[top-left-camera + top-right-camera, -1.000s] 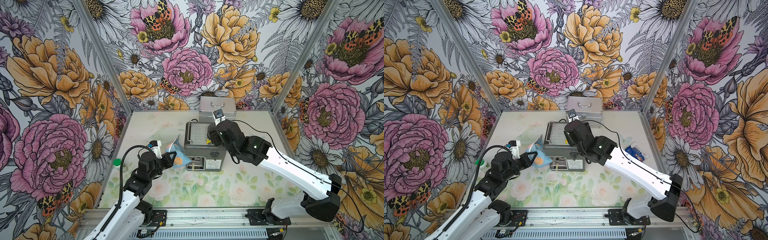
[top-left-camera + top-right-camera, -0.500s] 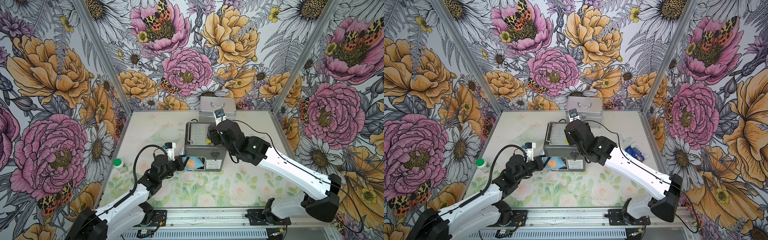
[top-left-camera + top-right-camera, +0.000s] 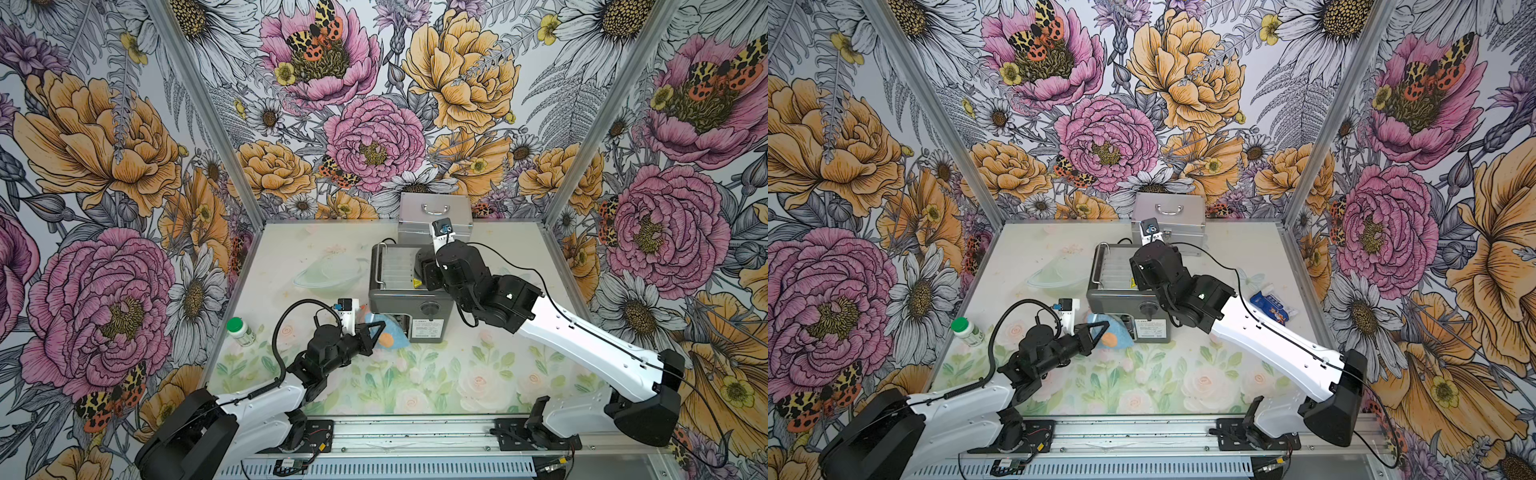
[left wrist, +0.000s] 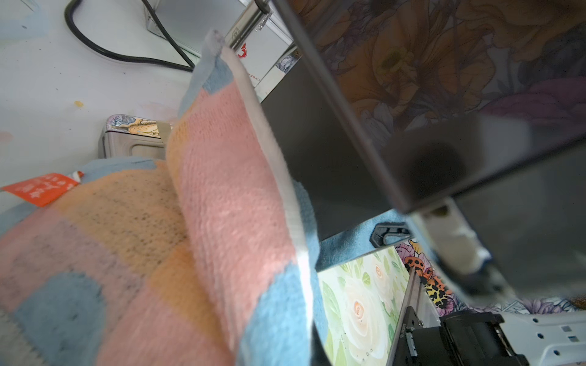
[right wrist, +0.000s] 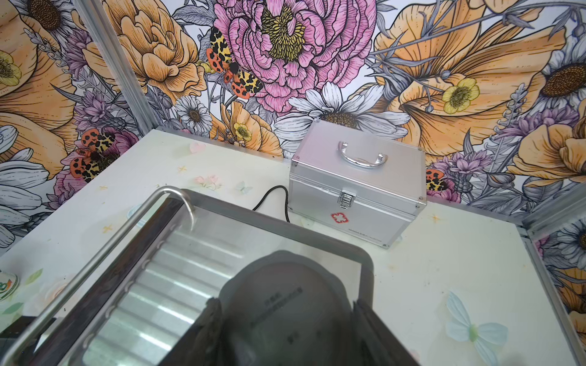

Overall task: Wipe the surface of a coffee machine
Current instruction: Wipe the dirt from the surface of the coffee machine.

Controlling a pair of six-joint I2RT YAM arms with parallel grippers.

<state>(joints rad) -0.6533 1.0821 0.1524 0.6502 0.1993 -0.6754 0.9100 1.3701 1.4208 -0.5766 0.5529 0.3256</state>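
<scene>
**Cloth at the machine's front-left corner, cap flanked from above**

The coffee machine stands mid-bench, its knob and white label facing the robot and the silver case just behind it. The left gripper lies low over the bench, fingers closed on a blue, pink and orange cloth. The bunched cloth touches the lower front of the machine at the corner on the robot's left. In the left wrist view it lies against a dark panel of the machine.

From the left fingers the machine lies ahead and slightly to the right, and its front face runs away to the right. A wipe of that face would therefore be a sideways sweep to the right; the left arm is the nearer one and holds the cloth.

The right gripper sits on top of the machine. Its fingers flank the grey dome cap beside the ribbed tray. They are still part open around the cap, probably to steady the machine.
</scene>
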